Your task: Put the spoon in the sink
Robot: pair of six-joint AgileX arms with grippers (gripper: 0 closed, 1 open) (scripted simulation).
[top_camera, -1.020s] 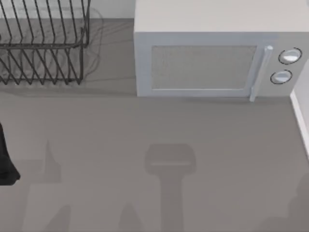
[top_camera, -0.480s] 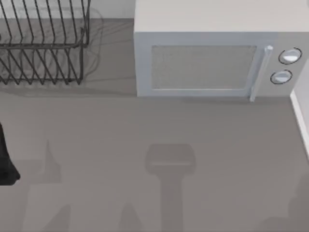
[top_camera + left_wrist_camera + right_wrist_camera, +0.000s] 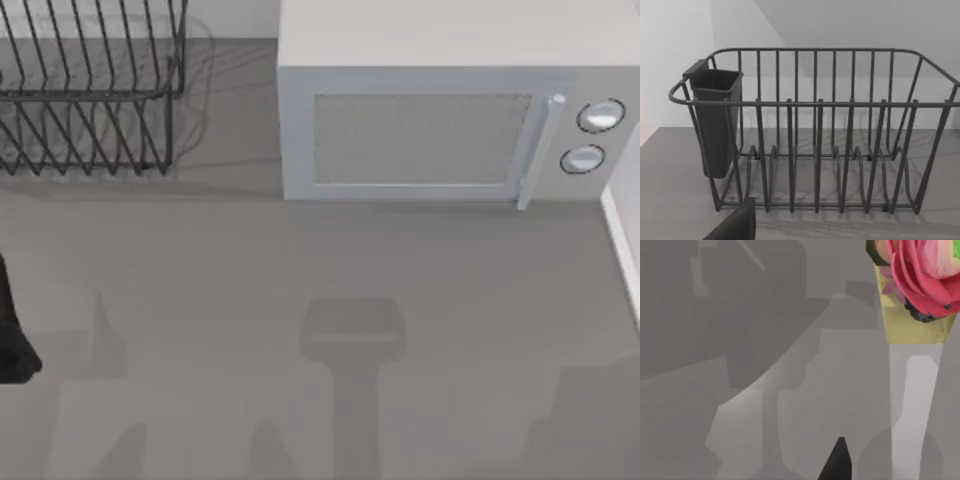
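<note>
Rack (image 3: pixel 85 95), microwave (image 3: pixel 440 120) (one each)

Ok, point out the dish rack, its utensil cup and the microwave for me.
dish rack (image 3: pixel 815 103): left wrist view, front top rail.
utensil cup (image 3: pixel 715 125): left wrist view, front face of the dark cup.
microwave (image 3: pixel 420 140): top view, middle of the door window.

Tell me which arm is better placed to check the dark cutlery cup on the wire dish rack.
Left. Its wrist view faces the black wire dish rack and its dark plastic cutlery cup, and the left arm sits on the rack's side of the table. The right wrist view faces a pink flower.
</note>
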